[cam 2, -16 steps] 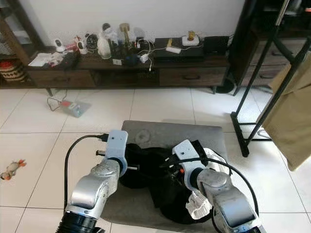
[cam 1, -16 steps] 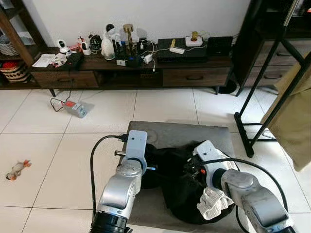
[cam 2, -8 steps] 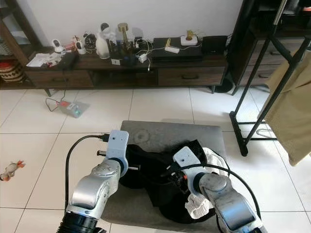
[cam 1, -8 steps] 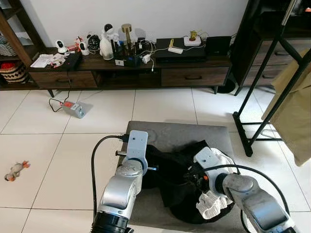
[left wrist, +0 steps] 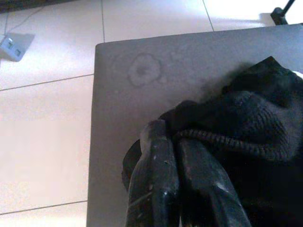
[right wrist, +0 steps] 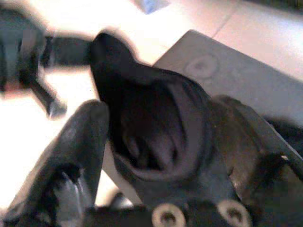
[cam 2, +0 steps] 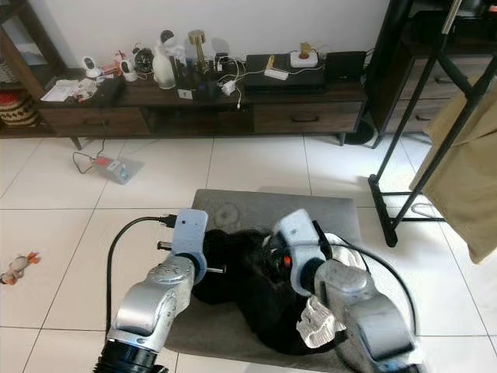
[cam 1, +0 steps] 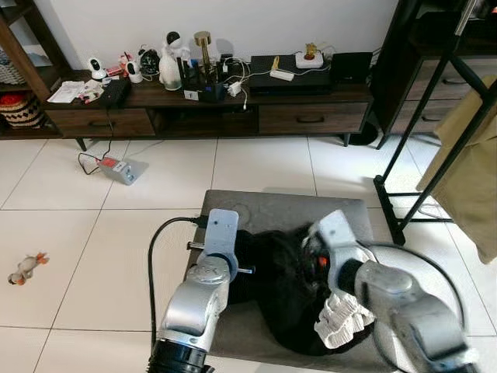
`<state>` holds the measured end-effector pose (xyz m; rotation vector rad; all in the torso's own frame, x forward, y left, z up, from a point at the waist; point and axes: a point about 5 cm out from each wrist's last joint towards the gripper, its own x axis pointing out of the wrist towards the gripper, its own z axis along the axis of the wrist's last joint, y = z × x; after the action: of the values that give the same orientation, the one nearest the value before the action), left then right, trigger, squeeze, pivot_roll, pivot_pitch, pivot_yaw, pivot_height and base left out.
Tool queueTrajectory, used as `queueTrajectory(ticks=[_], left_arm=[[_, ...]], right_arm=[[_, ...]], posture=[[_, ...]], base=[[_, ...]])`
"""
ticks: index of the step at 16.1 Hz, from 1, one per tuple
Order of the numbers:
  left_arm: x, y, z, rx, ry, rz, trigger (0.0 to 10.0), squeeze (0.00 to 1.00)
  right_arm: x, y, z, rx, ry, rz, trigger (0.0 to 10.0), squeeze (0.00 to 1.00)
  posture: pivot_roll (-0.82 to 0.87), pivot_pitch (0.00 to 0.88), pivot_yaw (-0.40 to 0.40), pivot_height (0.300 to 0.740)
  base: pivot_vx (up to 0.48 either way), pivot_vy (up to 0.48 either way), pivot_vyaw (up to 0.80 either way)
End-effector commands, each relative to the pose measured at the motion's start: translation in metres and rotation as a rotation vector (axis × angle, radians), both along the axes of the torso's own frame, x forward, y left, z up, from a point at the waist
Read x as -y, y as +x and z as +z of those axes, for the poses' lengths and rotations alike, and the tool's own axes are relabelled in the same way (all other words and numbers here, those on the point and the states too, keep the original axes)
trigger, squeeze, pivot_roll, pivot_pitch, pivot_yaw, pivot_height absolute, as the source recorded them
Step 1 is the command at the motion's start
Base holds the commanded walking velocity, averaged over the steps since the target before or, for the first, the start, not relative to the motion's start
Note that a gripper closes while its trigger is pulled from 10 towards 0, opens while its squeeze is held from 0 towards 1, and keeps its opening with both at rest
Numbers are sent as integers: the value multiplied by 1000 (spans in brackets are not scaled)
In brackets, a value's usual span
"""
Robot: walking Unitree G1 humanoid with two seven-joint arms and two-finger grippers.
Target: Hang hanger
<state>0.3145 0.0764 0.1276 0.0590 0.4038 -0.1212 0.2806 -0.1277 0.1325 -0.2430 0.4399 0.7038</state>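
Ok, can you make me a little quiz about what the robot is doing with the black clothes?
1. True or false: the left gripper is shut on the black garment.
2. What does the black garment lie on: A a grey cushion, B the wooden cabinet, C the bare tiles?
3. Fill in: the small toy on the floor lies on the robot's ____ side.

Key:
1. True; its jaws pinch the knitted edge.
2. A, the grey cushion.
3. Left.
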Motion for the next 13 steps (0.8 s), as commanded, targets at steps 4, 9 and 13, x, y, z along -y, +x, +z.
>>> queueTrajectory(ticks=[4,9,13], left_arm=[[-1,-2,1,3,0,-2,0,0],[1,-3,2,4,-5,-13,0,0],[3,-1,4,7,-12,-25,0,0]], right_arm=[[25,-3,-29,-23,-341,-26,10000,0],[8,14,-8,78,-140,-177,10000,0],[-22,-10,-22,-48,-95,57,10000,0]], posture=[[65,202,23,740],[67,202,24,740],[60,201,27,740]], base=[[0,0,0],[0,0,0],[0,0,0]])
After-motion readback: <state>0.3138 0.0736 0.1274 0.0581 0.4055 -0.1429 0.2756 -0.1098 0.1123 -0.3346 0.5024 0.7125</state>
